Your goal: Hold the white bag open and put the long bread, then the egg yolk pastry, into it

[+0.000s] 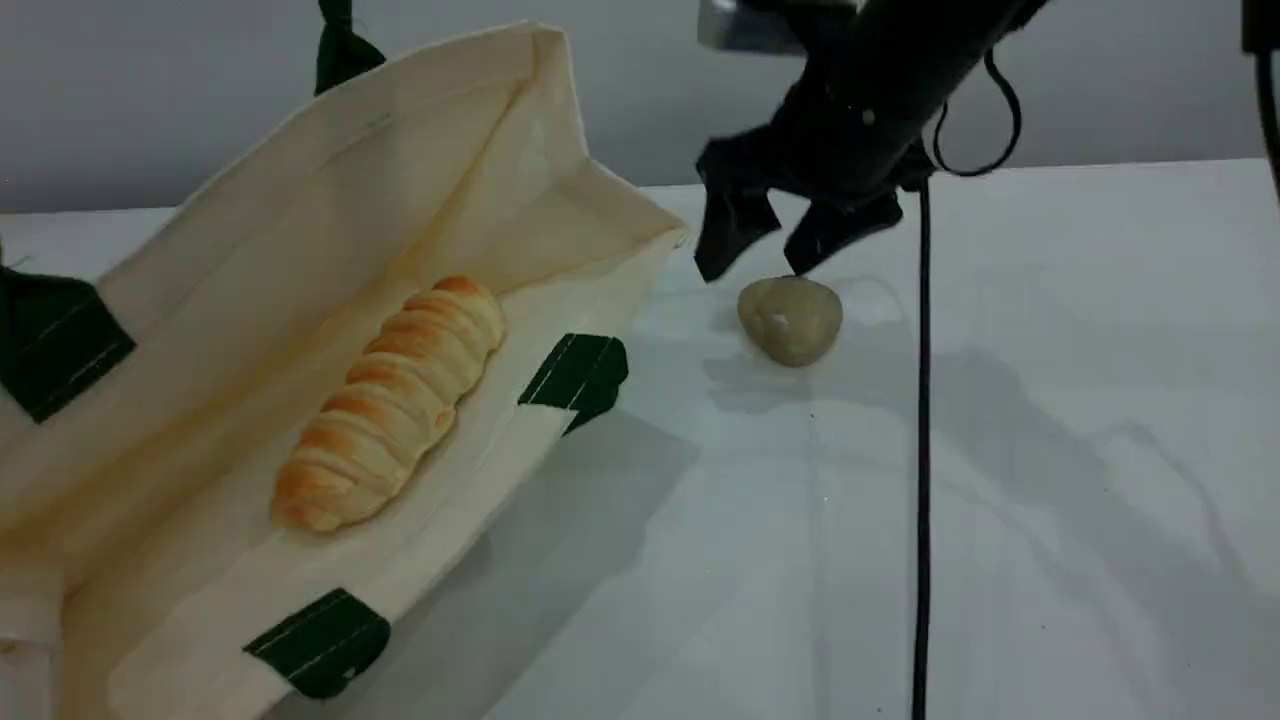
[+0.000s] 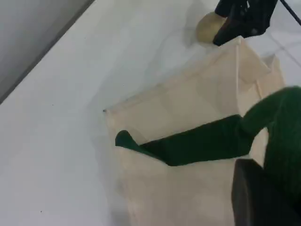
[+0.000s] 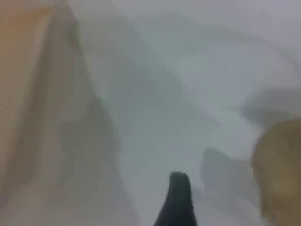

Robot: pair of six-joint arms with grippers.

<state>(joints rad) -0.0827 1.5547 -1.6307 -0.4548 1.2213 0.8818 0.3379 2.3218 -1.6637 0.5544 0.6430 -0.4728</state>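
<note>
- Long bread (image 1: 392, 402), just one, lies inside the white bag (image 1: 300, 200), long axis running from near-left to far-right.
- One egg yolk pastry (image 1: 790, 318) sits on the counter (image 1: 1050, 450); right claw (image 1: 770, 245) hovers spread wide just above it.
- Only the left wrist view shows the left claw (image 2: 258, 200) clenched on the green strap handle (image 2: 202, 143).

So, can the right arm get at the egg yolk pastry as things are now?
Probably yes. The right pincer hangs open just above the egg yolk pastry, which lies alone on the table, apart from the white bag. Nothing stands between them.
</note>
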